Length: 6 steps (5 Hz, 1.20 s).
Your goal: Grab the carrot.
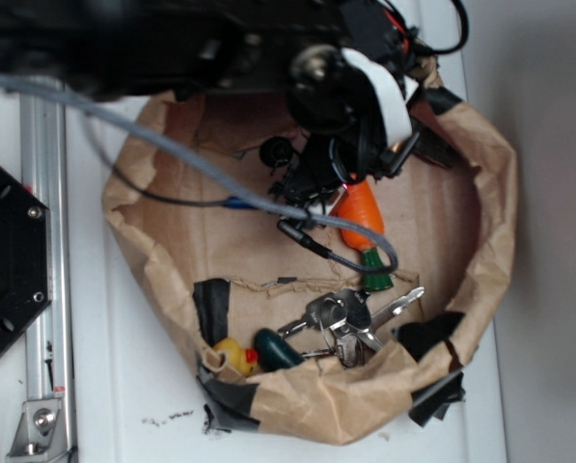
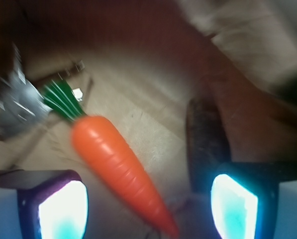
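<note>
the white desk [image 1: 143,386] carries a wide, shallow nest of crumpled brown paper [image 1: 480,193] with rolled-up walls, patched along its rim with strips of black tape [image 1: 210,309]. the black robot arm [image 1: 172,39] reaches over the far part of the nest, and a grey cable [image 1: 152,140] trails from it across the paper floor. at the left edge of the desk runs a silver metal rail [image 1: 41,241] beside a black angular plate [image 1: 8,260].

the pincer [image 2: 148,209] hangs over the middle of the nest with its two glowing pads [image 2: 63,211] spread wide apart, gripping nothing. the glossy orange plastic carrot [image 2: 116,164] lies flat on the paper between them, its tip pointing toward the wrist camera and its short dark green stem [image 2: 63,99] pointing away; neither pad touches it.

just beyond the stem lies a bunch of silver metal keys [image 1: 350,318] with a dark green fob [image 1: 276,349], the stem almost touching them. near the fob, against the nest's wall, sits a small yellow toy duck [image 1: 233,357] with a red beak.
</note>
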### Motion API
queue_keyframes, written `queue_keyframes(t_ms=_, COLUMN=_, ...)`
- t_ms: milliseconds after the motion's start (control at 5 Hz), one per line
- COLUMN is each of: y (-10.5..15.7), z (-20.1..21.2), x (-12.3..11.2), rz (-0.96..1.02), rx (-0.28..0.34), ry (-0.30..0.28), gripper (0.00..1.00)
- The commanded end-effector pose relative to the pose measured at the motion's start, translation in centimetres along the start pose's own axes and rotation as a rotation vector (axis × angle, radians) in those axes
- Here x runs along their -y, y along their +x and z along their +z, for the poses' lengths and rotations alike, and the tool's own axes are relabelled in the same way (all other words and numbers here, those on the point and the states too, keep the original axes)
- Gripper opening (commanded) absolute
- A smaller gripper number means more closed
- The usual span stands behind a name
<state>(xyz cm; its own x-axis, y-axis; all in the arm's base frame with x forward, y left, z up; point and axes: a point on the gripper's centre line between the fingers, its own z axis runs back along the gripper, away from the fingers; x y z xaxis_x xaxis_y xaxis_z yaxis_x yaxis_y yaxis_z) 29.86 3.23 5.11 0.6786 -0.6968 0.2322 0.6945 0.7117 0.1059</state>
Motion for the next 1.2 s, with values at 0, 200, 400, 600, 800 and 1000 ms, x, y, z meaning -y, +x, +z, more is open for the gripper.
queue_keyframes(t_ms=0, y=1.4, z=-3.4, x=6.3, rz=-0.277, rx=-0.041, ry=-0.102, gripper=1.0)
queue_keyframes(t_ms=200, y=2.2, z=-3.2, x=7.4, rz=-0.269, rx=-0.028, ry=-0.109, gripper=1.0)
queue_keyframes(t_ms=400, y=2.5, z=-3.8, x=7.2, rz=-0.178, rx=-0.059, ry=-0.086, gripper=0.0)
queue_keyframes(t_ms=600, y=4.0, z=-1.4, x=7.2, rz=-0.129, rx=-0.166, ry=0.089, gripper=0.0)
queue_keyframes(t_ms=800, y=5.6, z=3.6, x=7.7, rz=-0.053, rx=0.017, ry=0.19, gripper=0.0)
queue_keyframes(t_ms=1000, y=6.1, z=8.7, x=6.5, rz=0.164, rx=-0.005, ry=0.197, gripper=0.0)
